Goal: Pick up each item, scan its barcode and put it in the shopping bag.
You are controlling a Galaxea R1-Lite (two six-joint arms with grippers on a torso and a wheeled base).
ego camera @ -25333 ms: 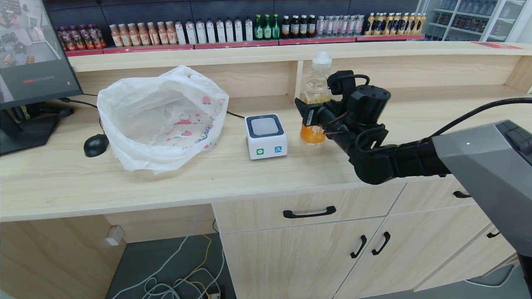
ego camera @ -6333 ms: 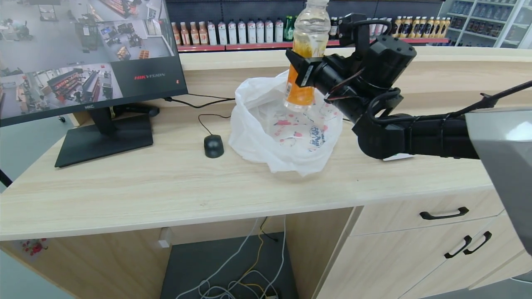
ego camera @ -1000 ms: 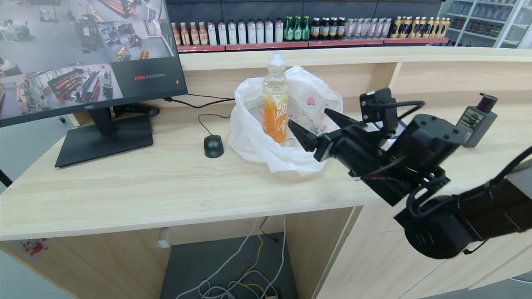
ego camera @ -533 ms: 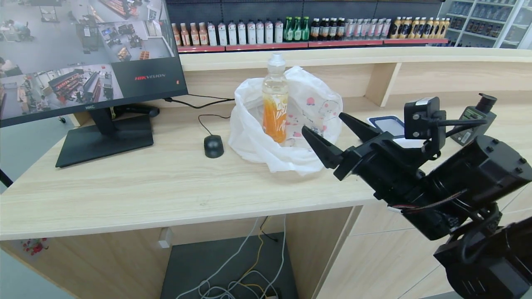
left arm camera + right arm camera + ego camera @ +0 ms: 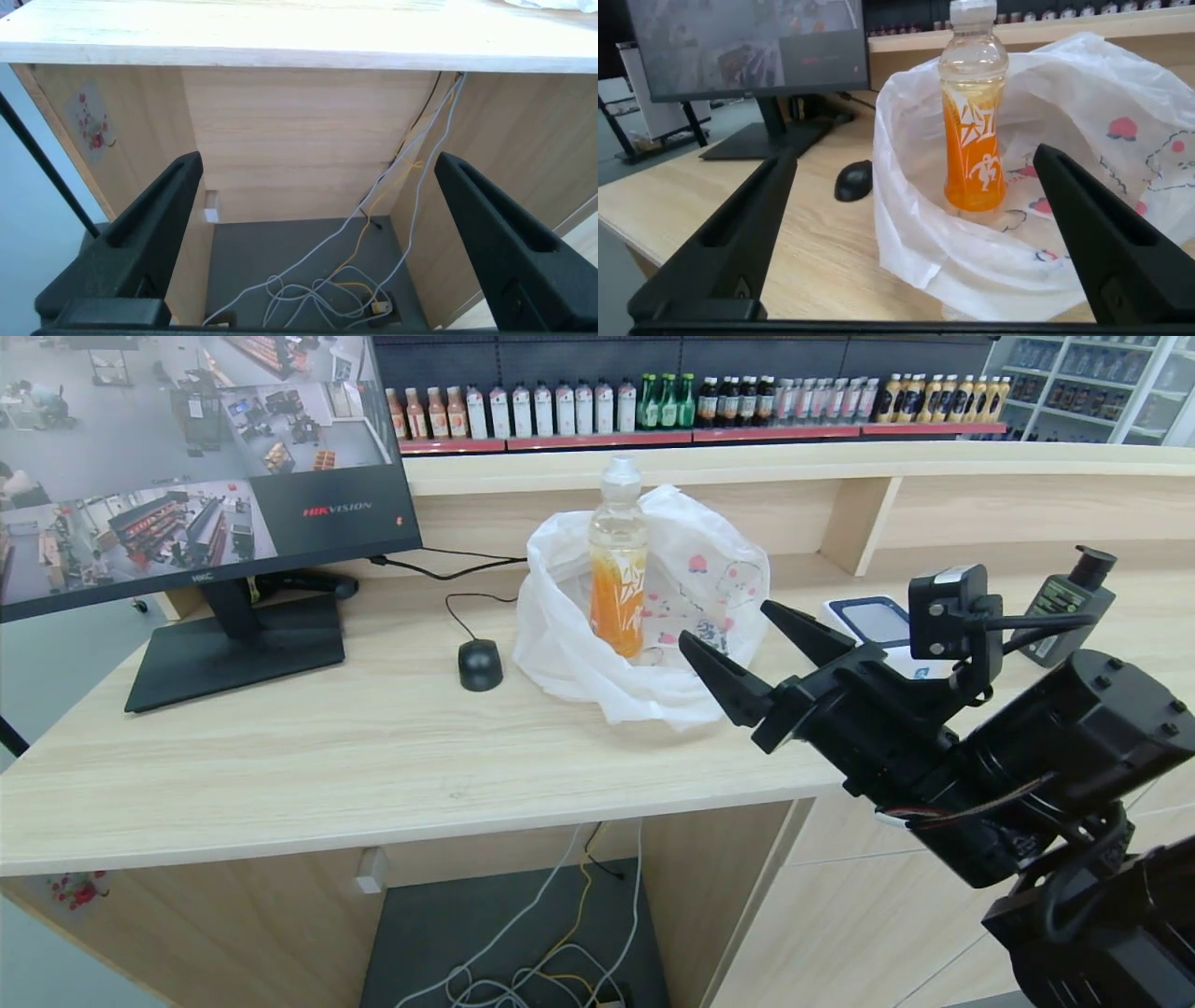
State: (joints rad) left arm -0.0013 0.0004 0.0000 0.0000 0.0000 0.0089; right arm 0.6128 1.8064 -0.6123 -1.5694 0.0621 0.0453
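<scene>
Bottle (image 5: 617,574) upright in crinkly plastic bag (image 5: 695,686)

Just ahead of right jaws: shopping bag (image 5: 569,653) on counter (image 5: 373,747), bottle (image 5: 617,579) upright inside. Left of jaws, beside bag: mouse (image 5: 480,664); farther left, monitor (image 5: 187,476). Right of jaws, on counter: scanner (image 5: 868,616); farther right, small container (image 5: 1060,607). Far beyond: shelf of drinks (image 5: 653,403).

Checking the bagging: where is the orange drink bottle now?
In the head view the orange drink bottle stands upright inside the shopping bag on the counter, right of the mouse.
</scene>
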